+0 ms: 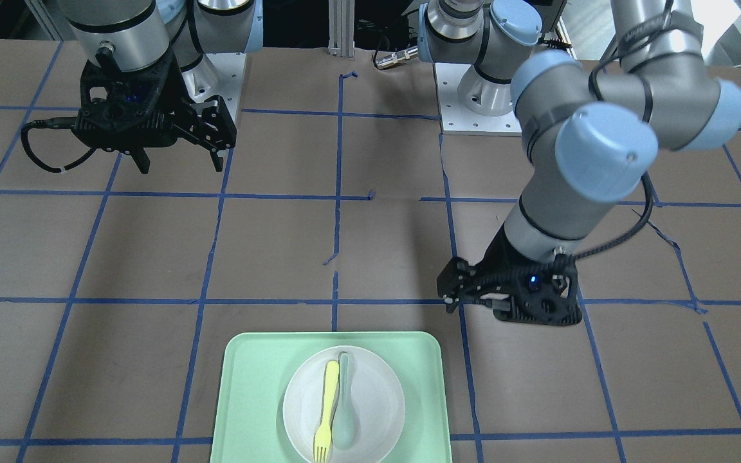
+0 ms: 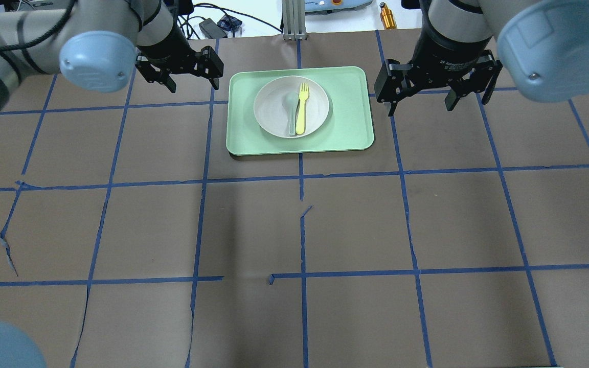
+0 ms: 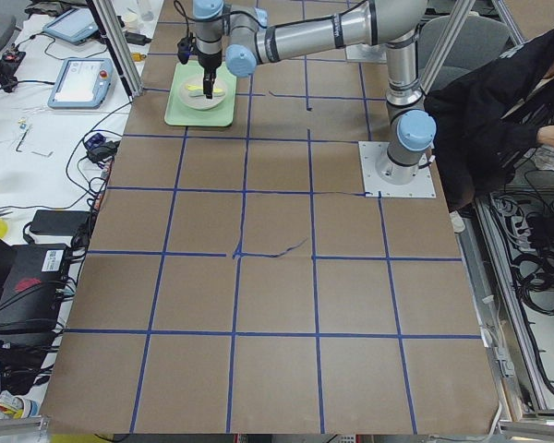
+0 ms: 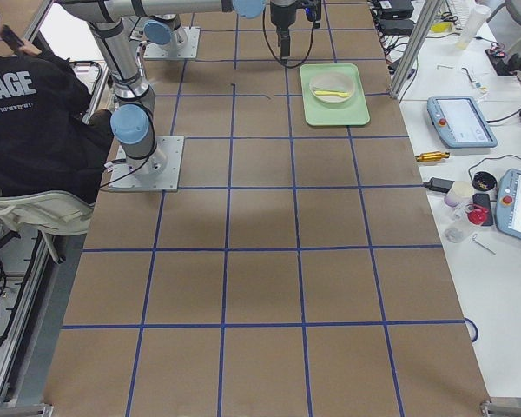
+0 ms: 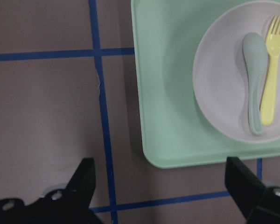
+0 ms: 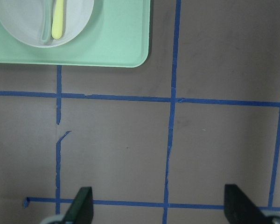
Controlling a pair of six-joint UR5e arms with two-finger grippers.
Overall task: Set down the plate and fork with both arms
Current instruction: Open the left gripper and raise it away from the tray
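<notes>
While the plate (image 2: 274, 110) sits in the middle of the mint-green tray (image 2: 348, 122) at the far centre of the table (image 2: 294, 230), the yellow fork (image 2: 302, 108) lies on it with its tines pointing to the far side; a pale grey-green spoon (image 2: 291, 110) lies close beside the fork, on its left. The left gripper (image 2: 194, 86) hangs just left of the tray, fingers spread wide and holding nothing; the right gripper (image 2: 420, 109) hangs just right of the tray, also spread and empty; neither touches the tray.
</notes>
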